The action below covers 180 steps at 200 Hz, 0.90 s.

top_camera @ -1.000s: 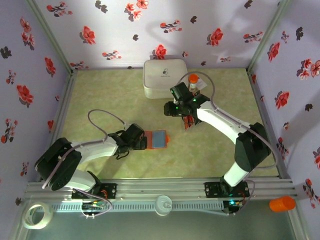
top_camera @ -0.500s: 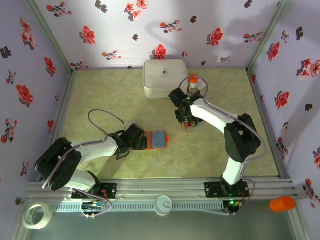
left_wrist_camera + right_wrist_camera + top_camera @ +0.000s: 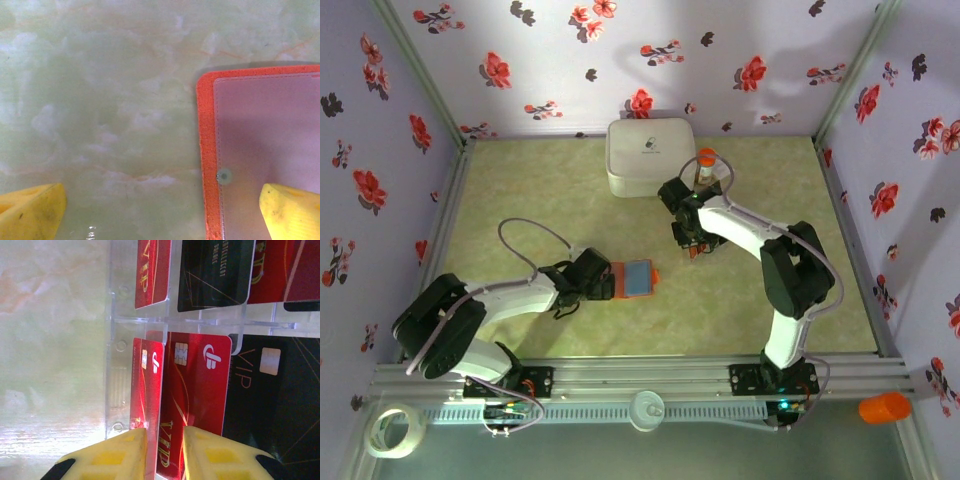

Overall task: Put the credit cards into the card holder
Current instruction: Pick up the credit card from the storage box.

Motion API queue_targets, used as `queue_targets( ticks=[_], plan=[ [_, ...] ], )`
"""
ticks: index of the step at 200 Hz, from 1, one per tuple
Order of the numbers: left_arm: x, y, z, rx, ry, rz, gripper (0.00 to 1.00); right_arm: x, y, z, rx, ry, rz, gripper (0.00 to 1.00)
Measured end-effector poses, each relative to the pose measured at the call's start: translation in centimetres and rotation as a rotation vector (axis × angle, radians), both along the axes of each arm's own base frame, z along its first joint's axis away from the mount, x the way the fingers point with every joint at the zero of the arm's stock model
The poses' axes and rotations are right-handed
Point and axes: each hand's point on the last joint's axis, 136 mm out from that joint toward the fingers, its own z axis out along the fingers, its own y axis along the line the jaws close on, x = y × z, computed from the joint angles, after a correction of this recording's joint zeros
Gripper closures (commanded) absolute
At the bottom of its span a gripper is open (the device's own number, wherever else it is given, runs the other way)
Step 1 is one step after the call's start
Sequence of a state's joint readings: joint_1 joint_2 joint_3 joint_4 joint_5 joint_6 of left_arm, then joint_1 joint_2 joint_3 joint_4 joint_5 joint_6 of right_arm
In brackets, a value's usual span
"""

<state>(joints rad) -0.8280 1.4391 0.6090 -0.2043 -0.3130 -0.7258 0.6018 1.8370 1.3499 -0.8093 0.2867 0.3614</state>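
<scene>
Your right gripper has its yellow fingers drawn close, with only a narrow slot between them. Red credit cards show in that slot, but you cannot tell whether the pads actually pinch one. Just ahead of the fingertips the cards stand in a clear plastic rack. A thin red one sits at the slot's left side, a wider red one ahead of the right finger, and a black VIP card beyond that. Past the rack's divider lies a second row, red and black. Left of the fingers is bare table.

In the overhead view, a small orange-capped bottle stands near the right gripper on its far side. The large white case lies just left of that, toward the back wall.

Your left gripper is spread wide and holds nothing. One finger hangs over bare table and the other over the clear pocket of the card holder. The holder's orange corner lies between them.

From above, the card holder lies opened flat directly ahead of the left gripper. It is well apart from the card rack, with open table between them.

Since a second ago the right wrist has dropped onto the rack. The left arm and holder have not moved.
</scene>
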Motion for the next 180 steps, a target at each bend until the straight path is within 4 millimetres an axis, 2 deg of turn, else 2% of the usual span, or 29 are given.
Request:
queue_targets(
  ticks=[57,118,180],
  plan=[
    [0.0,0.0,0.0,0.003,-0.001,-0.002,0.00,0.0,0.1,-0.3,0.001,0.010,0.004,0.83],
    [-0.1,-0.1,0.0,0.003,-0.001,-0.003,0.00,-0.2,0.7,-0.5,0.037,0.026,0.009,0.87],
    [-0.1,-0.1,0.0,0.004,-0.003,-0.003,0.00,0.7,1.2,-0.5,0.114,0.021,-0.016,1.00]
  ],
)
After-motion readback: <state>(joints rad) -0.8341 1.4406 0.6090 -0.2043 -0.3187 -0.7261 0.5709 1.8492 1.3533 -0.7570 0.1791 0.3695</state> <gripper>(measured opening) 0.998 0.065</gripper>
